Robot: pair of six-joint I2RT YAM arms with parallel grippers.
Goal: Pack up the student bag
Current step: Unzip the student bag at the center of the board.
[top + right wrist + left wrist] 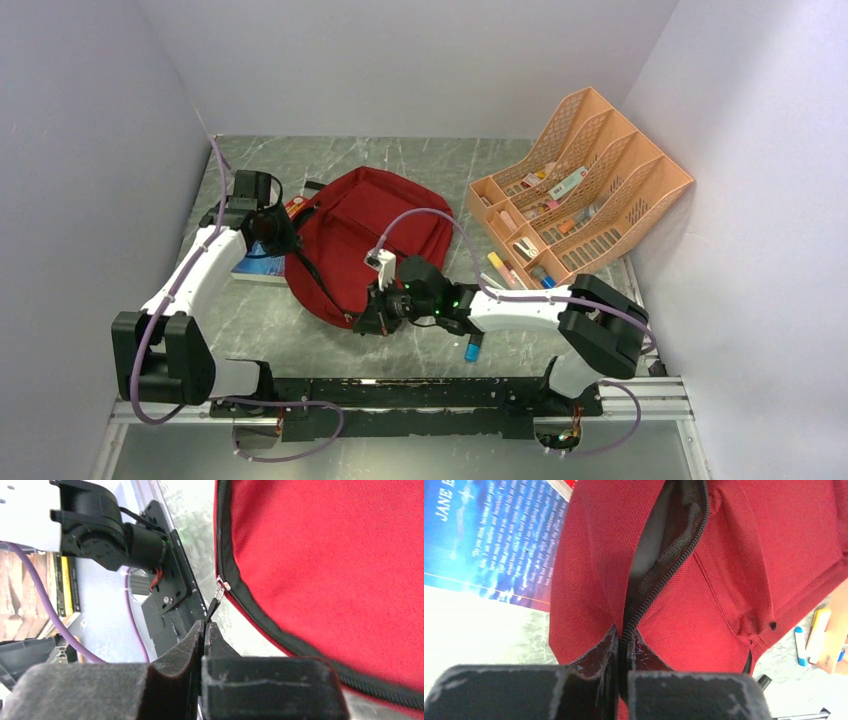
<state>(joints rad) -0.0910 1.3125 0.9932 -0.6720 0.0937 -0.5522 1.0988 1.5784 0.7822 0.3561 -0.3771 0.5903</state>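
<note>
The student bag (370, 225), a dark-red backpack, lies in the middle of the table. My left gripper (272, 240) is at the bag's left edge, shut on the black zipper edge (649, 580) of the bag (724, 555); the zipper is parted above the fingers and grey lining shows. My right gripper (368, 318) is at the bag's near edge, shut on the black zipper pull (214, 607) that hangs from a metal ring on the bag (325, 555).
A blue book (258, 268) lies under the left arm, beside the bag (489, 535). A peach mesh organiser (580, 180) with small items stands at the back right. Pens and a blue-capped marker (472, 348) lie near the right arm.
</note>
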